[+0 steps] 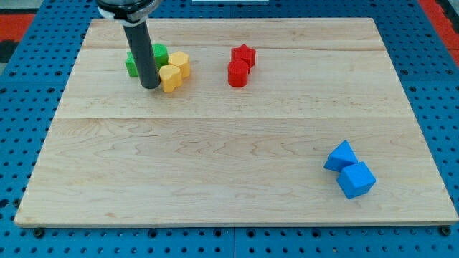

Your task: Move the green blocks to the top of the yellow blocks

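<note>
Right now my tip — a bare rod, no jaws to open or shut — sits touching the yellow blocks' left side, partly hiding the green blocks behind it, probably to nudge them toward the view's top.

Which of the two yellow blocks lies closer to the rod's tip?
The lower yellow block, just right of my tip; the other yellow block sits farther up and right.
</note>
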### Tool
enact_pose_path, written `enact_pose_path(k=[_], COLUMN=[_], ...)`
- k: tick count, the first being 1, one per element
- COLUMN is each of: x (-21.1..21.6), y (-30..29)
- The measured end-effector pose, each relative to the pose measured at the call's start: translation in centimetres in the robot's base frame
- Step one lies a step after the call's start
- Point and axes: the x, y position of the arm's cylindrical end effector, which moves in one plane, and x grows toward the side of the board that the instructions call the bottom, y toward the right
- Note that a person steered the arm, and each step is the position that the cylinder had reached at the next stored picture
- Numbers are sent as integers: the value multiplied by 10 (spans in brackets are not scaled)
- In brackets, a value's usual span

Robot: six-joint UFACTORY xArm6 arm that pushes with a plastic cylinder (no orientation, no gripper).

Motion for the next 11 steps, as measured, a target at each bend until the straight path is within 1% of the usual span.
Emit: enact_pose_path(k=[1, 2, 3, 4, 5, 6, 7, 8, 9, 10, 11], x=[4, -1, -36, -38, -63, -114, -128, -100, -104, -136, -134], y=[-35, -82, -79, -9, 0, -14, 69, 70, 112, 84, 1])
